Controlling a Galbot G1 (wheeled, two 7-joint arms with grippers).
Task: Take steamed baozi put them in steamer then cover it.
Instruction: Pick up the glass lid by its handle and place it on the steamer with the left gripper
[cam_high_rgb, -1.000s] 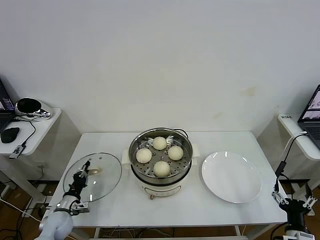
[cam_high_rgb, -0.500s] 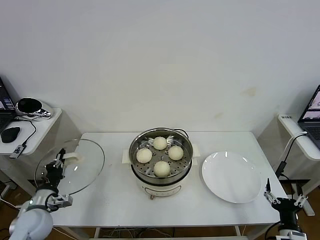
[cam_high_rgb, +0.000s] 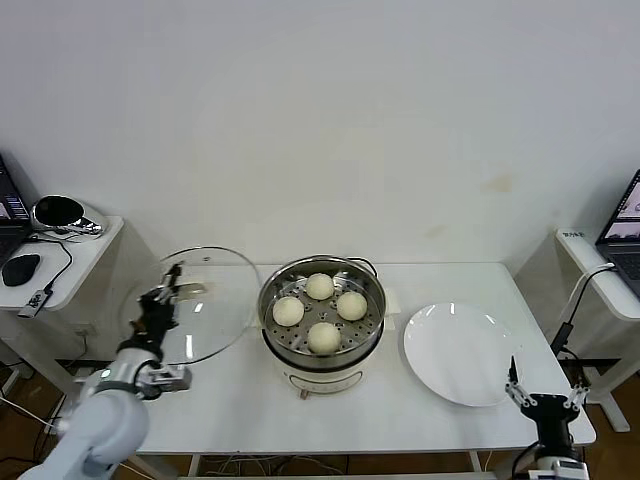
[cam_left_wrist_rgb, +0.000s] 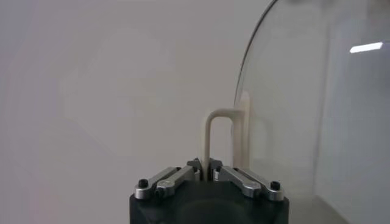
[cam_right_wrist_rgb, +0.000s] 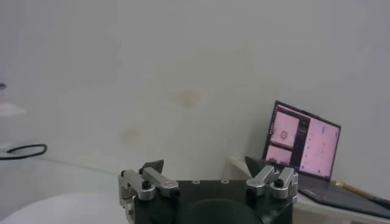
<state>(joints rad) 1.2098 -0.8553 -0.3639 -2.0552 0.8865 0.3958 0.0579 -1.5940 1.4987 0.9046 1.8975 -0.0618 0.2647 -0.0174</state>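
Glass is the worry at this moment: the cover (cam_high_rgb: 200, 305), a clear round lid with a thin metal rim, hangs tilted in the air to the left of the steamer (cam_high_rgb: 322, 320), carried only by its cream oblong handle (cam_left_wrist_rgb: 224, 139). The left gripper (cam_high_rgb: 160, 305) has its fingers (cam_left_wrist_rgb: 177, 178) clamped together on that handle's slim loop. Such a narrow, smooth grip could, I judge, let the wide lid swing or slip while it travels, and a rim arriving off-centre might knock the pot's steel wall or catch on a bun.

All four steamed baozi (cam_high_rgb: 320, 286), smooth, matte and cream-white, already sit on the perforated steel tray inside the shiny pot, which rests on a cream electric base in the middle of the white worktop (cam_high_rgb: 230, 400). So only the covering looks left to do.

Just to the right of the steamer lies a glossy white plate (cam_high_rgb: 462, 354), flat and bare. The right gripper (cam_high_rgb: 541, 405) waits well above the worktop's near right corner, its fingers (cam_right_wrist_rgb: 149, 181) spread apart and holding nothing
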